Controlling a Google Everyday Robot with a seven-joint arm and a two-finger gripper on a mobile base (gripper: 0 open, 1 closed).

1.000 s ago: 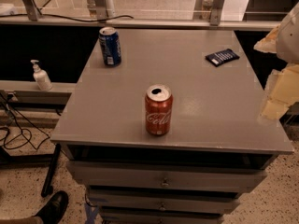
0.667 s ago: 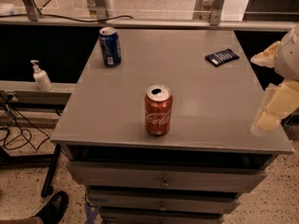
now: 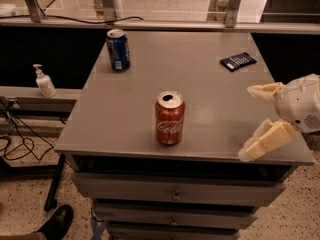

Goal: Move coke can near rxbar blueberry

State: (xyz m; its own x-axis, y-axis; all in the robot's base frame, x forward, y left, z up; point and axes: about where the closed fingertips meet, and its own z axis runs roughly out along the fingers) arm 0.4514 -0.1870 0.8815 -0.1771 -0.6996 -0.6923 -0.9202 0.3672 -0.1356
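The coke can (image 3: 170,117), red-orange with white script and a silver top, stands upright near the front middle of the grey table (image 3: 200,91). The rxbar blueberry (image 3: 238,61), a small flat dark navy bar, lies at the table's back right. My gripper (image 3: 252,121) is at the right edge of the table, over its front right corner, to the right of the coke can and apart from it. Its pale fingers (image 3: 265,140) are spread open and hold nothing.
A blue can (image 3: 118,49) stands upright at the table's back left. A soap dispenser (image 3: 44,81) sits on a ledge to the left. Drawers (image 3: 175,196) are under the table top. A shoe (image 3: 57,223) and cables are on the floor at lower left.
My gripper has moved left and in from the right edge of the view, toward the table's front right corner. The cans and the bar have not moved.
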